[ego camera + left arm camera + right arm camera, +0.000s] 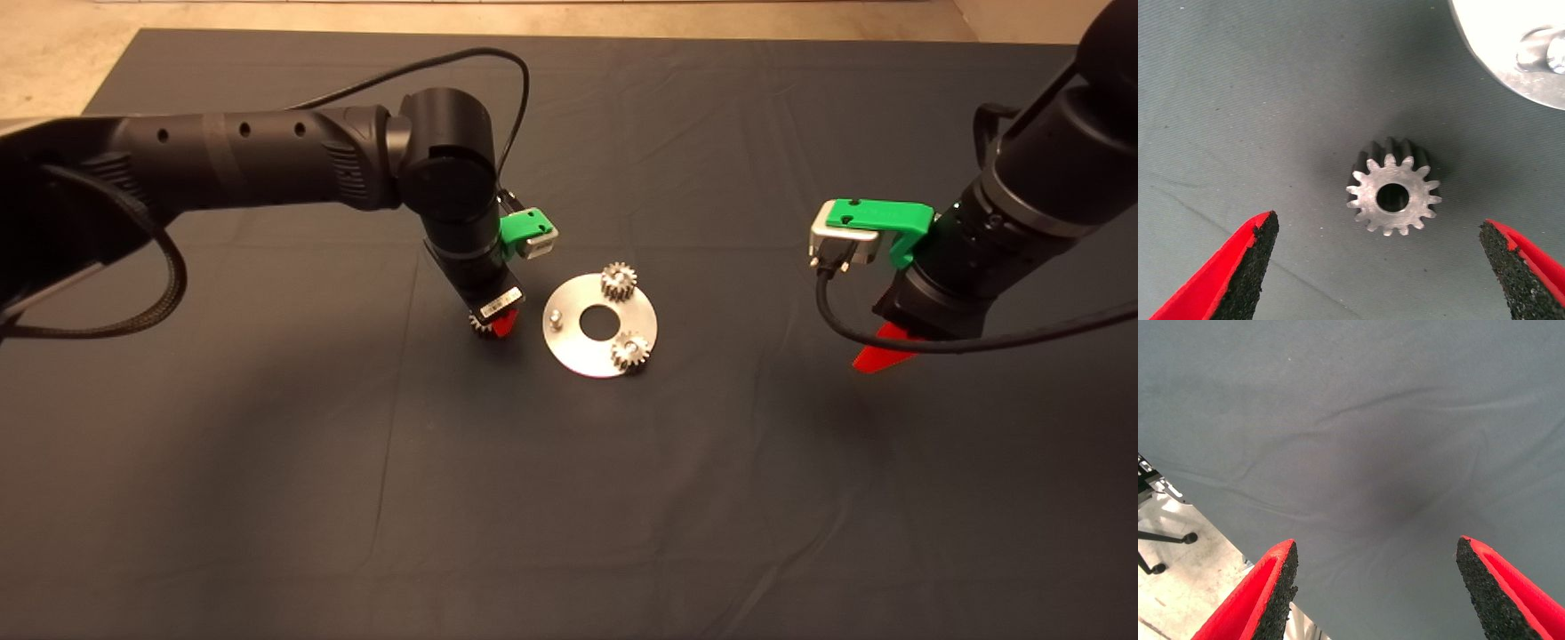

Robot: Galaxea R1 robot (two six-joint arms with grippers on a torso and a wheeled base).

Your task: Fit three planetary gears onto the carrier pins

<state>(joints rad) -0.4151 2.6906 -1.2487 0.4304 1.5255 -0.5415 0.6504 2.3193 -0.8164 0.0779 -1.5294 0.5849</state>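
The shiny round disc (582, 356) lies mid-mat. Two planetary gears (619, 282) (630, 350) sit on its carrier pins, and one pin (555, 316) stands bare on the side nearest my left arm. The third gear (1391, 197) lies flat on the mat just beside the disc (1498, 40), bore up. My left gripper (1378, 225) hovers open over it, a finger on each side, not touching. In the head view that gripper (493, 327) hides most of this gear (478, 325). My right gripper (885, 351) hangs open over bare mat, far right of the disc.
The dark mat (569, 498) is wrinkled, with folds running through the middle. In the right wrist view, open fingers (1275, 587) frame bare cloth, with the mat's edge and pale floor (1185, 587) beyond. Beige floor (53, 62) shows past the far edge.
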